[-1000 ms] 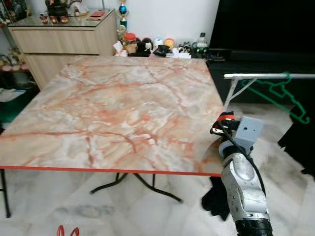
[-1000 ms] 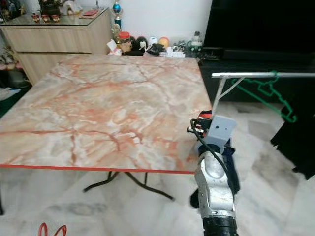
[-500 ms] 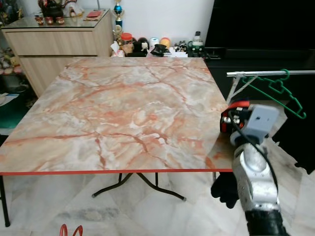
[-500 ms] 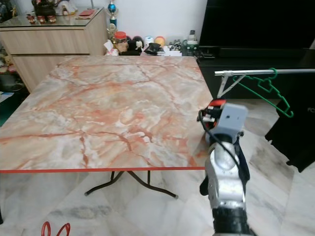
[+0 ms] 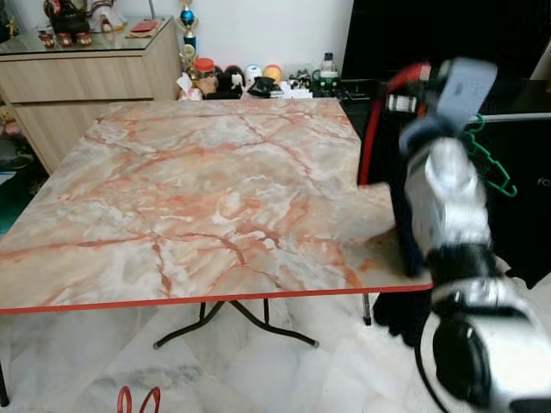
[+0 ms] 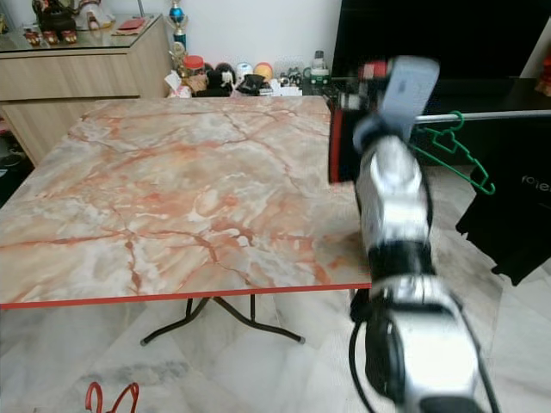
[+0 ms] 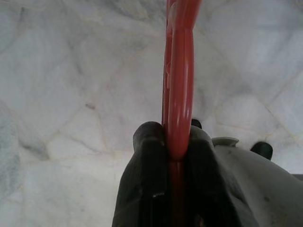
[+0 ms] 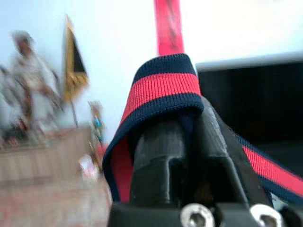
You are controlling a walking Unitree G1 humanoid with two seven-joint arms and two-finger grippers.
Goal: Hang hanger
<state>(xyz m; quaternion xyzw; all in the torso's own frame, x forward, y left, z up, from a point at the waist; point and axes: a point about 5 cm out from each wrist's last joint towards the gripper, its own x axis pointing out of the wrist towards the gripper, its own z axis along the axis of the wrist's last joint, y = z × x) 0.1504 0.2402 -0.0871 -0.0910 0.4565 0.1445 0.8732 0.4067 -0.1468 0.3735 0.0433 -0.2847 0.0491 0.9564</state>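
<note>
My right gripper (image 8: 182, 123) is shut on the navy-and-red striped collar (image 8: 163, 85) of a dark garment. In the eye views the right arm (image 5: 443, 185) is raised over the table's right edge, blurred, with the dark garment (image 5: 400, 215) hanging below it. Just beyond it a green hanger (image 5: 492, 163) hangs on the silver rail (image 5: 521, 115). My left gripper (image 7: 173, 137) is shut on a red hanger (image 7: 179, 71) held low over the floor. That hanger's red loops (image 5: 138, 401) show at the bottom of the left eye view.
A marble-topped folding table (image 5: 198, 189) stands in front of me. A wooden sideboard (image 5: 86, 64) and small toys (image 5: 245, 79) line the back wall. Dark clothing (image 5: 529, 215) hangs at the far right, with a black TV unit (image 5: 405, 34) behind it.
My right arm has swung up from below the table's edge to rail height, carrying the garment. The camera has also shifted.
</note>
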